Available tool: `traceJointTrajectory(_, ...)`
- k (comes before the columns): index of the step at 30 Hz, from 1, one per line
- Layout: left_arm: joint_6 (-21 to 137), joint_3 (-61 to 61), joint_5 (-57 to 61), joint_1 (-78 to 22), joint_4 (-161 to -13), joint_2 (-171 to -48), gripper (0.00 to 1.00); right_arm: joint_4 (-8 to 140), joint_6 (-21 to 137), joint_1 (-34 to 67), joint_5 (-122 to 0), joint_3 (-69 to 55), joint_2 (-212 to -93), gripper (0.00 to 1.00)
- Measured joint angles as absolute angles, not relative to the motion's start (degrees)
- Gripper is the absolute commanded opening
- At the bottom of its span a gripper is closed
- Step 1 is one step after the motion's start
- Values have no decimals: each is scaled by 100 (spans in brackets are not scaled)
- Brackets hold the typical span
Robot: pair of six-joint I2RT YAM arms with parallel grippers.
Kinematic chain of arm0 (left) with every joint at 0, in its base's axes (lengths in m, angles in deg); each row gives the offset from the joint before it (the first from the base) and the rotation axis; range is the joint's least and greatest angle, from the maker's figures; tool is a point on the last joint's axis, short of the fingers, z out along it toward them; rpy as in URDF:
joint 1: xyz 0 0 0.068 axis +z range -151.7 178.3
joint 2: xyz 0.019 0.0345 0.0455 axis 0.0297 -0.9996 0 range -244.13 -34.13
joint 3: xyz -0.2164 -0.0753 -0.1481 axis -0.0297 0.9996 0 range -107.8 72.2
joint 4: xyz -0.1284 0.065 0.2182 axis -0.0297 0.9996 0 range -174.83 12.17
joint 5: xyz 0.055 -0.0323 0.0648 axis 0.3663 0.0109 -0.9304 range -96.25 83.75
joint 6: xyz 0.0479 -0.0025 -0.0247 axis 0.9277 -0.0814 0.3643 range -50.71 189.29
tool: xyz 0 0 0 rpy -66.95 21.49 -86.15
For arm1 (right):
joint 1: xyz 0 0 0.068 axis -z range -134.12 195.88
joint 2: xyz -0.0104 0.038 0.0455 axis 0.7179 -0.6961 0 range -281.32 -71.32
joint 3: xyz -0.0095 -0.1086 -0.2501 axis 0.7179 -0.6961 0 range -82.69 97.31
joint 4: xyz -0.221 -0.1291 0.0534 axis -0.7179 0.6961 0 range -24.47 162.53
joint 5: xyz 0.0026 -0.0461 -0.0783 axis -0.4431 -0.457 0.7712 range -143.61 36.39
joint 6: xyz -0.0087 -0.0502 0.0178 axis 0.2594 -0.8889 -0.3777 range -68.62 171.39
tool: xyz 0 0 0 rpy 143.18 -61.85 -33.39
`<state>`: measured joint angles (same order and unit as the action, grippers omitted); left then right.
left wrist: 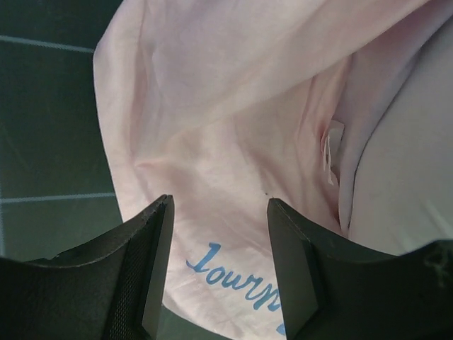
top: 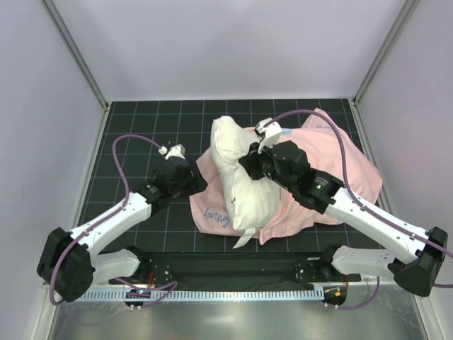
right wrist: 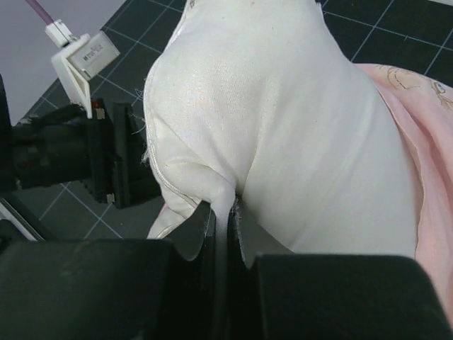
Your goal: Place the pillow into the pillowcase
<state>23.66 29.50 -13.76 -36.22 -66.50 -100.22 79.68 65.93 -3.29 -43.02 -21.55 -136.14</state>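
Clearly little is done: the pillow (top: 237, 177) is held up over the pillowcase (top: 333, 166) on the counter (top: 134, 120), and looks to be almost wholly outside it. The right gripper (right wrist: 225, 223) is pinched tight on a fold of the pillow. The left gripper (left wrist: 219, 209) hangs with jaws apart over the pillowcase's pink edge, gripping nothing. Opening the pillowcase and feeding the pillow in are both left to do.

Setting: robot lab test cell.
Two arms (top: 120, 216) bolted at the table (top: 233, 322) edge; black grid mat (top: 141, 120); plain white panels (top: 233, 42) on aluminium posts (top: 75, 51) enclose the space; purple cables (top: 134, 137) run loose.
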Motion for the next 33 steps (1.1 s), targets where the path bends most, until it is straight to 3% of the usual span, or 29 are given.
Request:
traceJointTrajectory(13, 2036, 3031, -1276, -4409, -8963, -11042, 56, 8123, 7168, -309, -4129, -2122, -13100, 4)
traceJointTrajectory(21, 1844, 2983, -1155, -4580, -9804, -11689, 59, 8316, 7341, -300, -3983, -2122, -12394, 4)
traceJointTrajectory(25, 1804, 2924, -1046, -4717, -10239, -11834, 66, 8486, 7428, -300, -3915, -2120, -12079, 4)
traceJointTrajectory(33, 1826, 2543, -976, -5010, -10700, -12072, 65, 8810, 7557, -300, -3784, -1977, -11695, 4)
